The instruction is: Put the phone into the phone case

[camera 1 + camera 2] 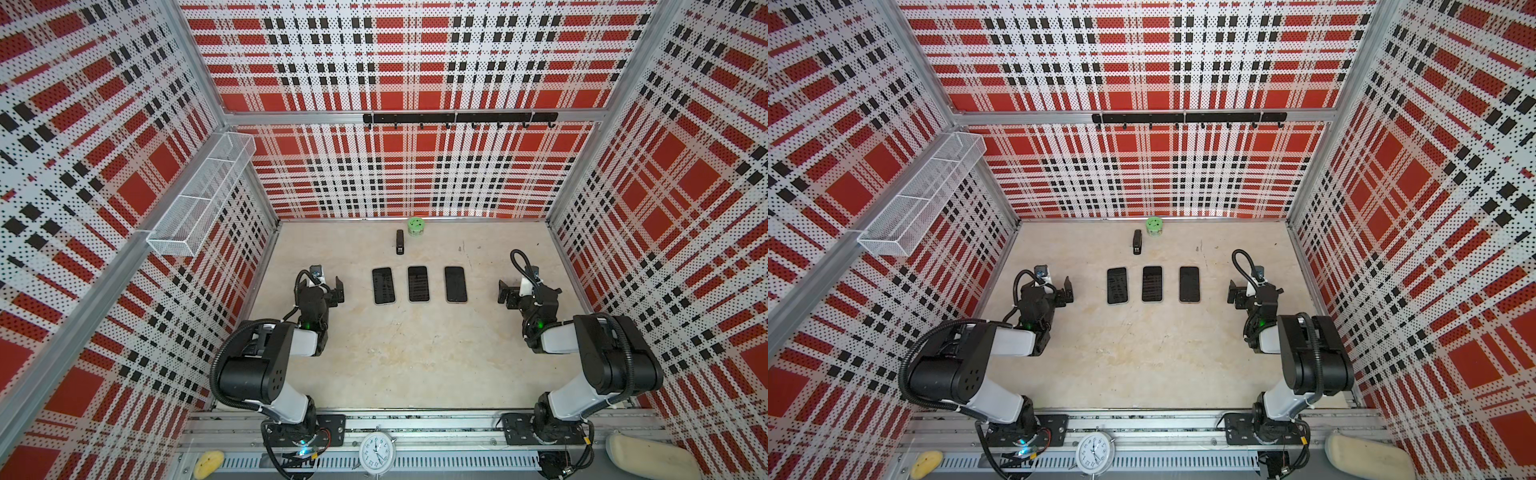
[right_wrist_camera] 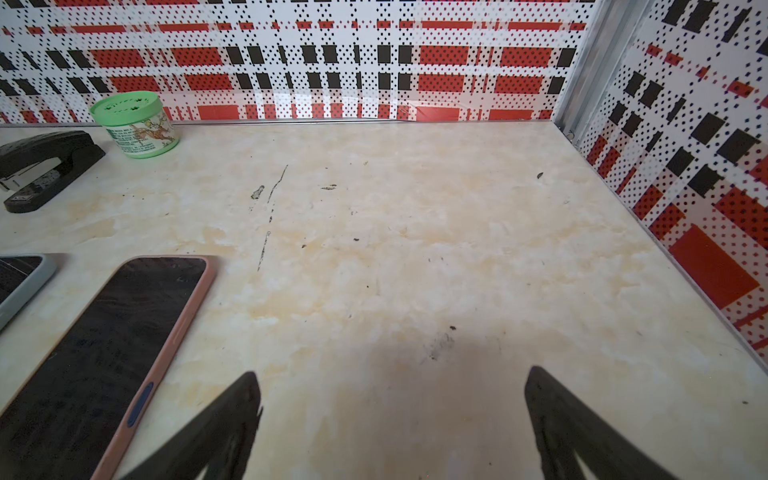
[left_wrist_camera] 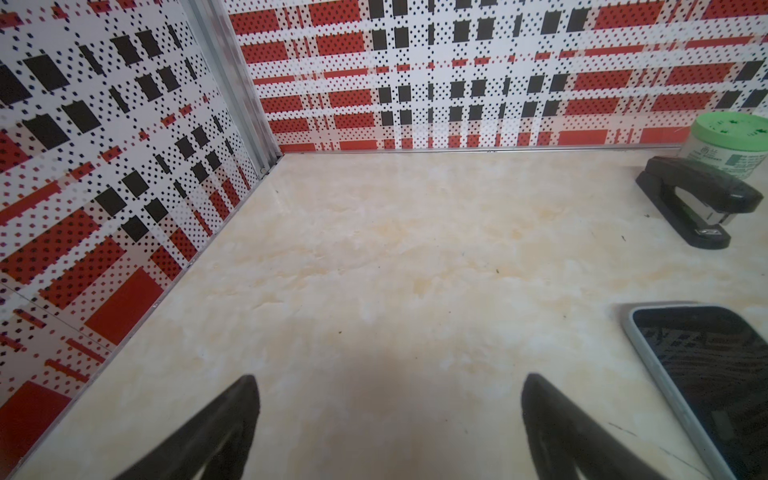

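Three dark-screened phones lie face up in a row mid-table in both top views: left [image 1: 383, 286], middle [image 1: 418, 284] and right [image 1: 456, 284]. Each sits inside a phone case. The right phone [image 2: 104, 353] has a pink case [image 2: 183, 316], the middle one a grey case [image 2: 25, 286], and the left phone [image 3: 706, 374] a pale grey rim. My left gripper [image 1: 338, 291] [image 3: 388, 386] hovers open to the left of the row, holding nothing. To the right of the row, my right gripper [image 1: 505, 293] [image 2: 390, 382] also stands open and holds nothing.
A black stapler [image 1: 400, 242] and a green-lidded jar [image 1: 415, 226] stand behind the phones near the back wall. A white mesh basket [image 1: 199, 195] hangs on the left wall and a hook rail [image 1: 459, 118] on the back wall. An alarm clock [image 1: 376, 453] sits on the front rail.
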Controlling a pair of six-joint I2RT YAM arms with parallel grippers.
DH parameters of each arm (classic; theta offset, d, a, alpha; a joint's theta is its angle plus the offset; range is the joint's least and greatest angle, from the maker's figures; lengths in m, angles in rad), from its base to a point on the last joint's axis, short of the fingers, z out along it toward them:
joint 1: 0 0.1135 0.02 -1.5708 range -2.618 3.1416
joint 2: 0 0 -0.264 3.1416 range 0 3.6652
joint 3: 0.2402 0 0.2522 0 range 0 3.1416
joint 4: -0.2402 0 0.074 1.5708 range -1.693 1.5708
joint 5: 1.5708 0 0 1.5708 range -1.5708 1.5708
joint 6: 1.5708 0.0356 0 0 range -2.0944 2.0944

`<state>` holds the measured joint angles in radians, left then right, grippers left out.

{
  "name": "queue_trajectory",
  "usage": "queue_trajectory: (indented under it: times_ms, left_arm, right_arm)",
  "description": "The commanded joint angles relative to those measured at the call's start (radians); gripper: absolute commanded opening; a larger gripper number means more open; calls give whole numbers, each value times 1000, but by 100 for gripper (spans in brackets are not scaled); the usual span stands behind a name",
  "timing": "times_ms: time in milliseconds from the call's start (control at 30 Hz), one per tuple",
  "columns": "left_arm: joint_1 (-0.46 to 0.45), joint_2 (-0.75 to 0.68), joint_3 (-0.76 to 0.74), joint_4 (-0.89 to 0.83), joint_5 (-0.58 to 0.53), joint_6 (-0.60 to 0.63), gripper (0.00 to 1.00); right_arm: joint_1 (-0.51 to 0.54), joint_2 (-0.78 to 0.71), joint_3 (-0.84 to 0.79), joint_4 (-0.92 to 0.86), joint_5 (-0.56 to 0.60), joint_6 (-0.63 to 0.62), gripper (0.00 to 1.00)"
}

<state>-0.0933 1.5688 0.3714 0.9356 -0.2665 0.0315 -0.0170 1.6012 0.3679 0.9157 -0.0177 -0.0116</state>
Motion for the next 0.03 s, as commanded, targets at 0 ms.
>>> queue_trajectory:
  times_ms: [0]
  left_arm:
    - [-4, 12, 22, 27, -12, 2, 99]
  right_arm:
    - [6, -11, 22, 31, 7, -17, 100]
